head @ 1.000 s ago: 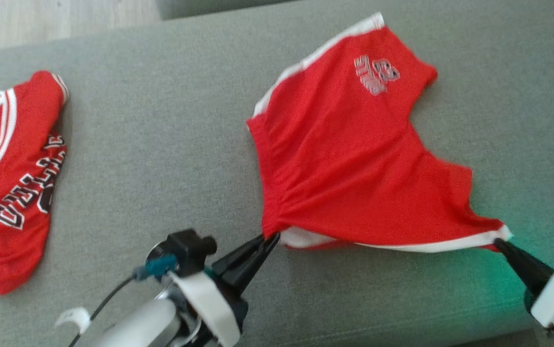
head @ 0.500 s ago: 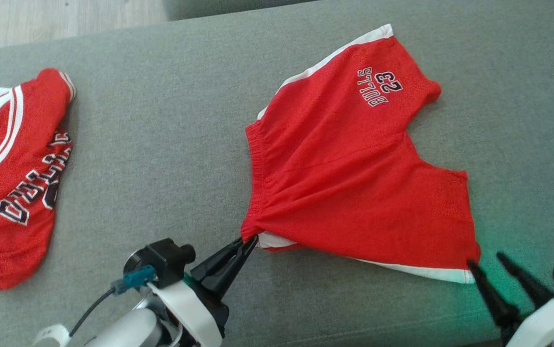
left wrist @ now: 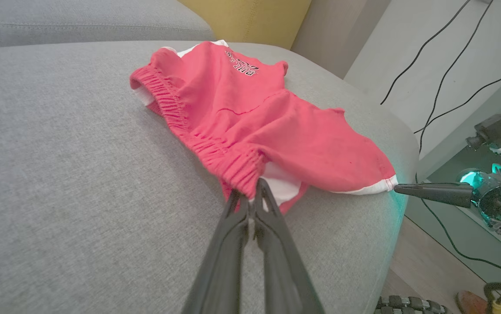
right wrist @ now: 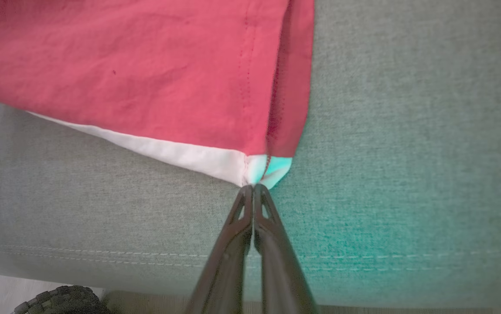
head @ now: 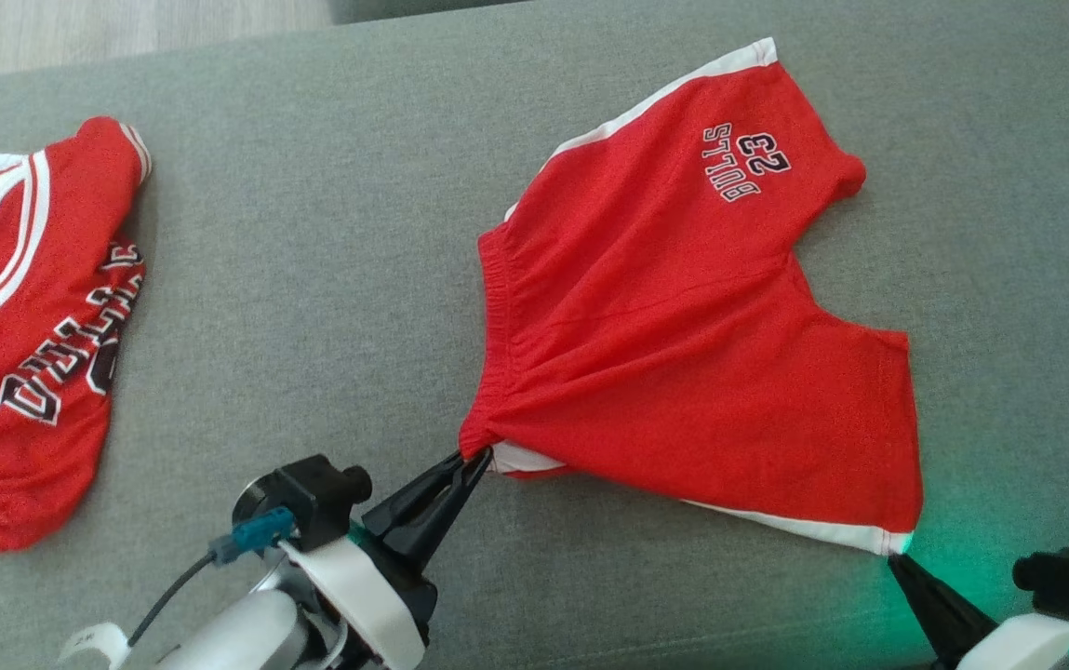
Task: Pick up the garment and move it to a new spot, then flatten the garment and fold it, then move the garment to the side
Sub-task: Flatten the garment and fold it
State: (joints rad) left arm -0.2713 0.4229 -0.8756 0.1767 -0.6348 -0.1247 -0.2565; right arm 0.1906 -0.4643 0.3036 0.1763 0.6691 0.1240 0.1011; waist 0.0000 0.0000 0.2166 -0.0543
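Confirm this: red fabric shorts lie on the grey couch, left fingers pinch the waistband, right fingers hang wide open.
Wrong on the right fingers: they're pinched shut on the white hem corner of the red fabric shorts, per the right wrist view.

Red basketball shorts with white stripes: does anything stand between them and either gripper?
Nothing visible does. The left gripper has its jaws shut on the waistband of the red fabric shorts; the right gripper has shut jaws touching their white hem corner.
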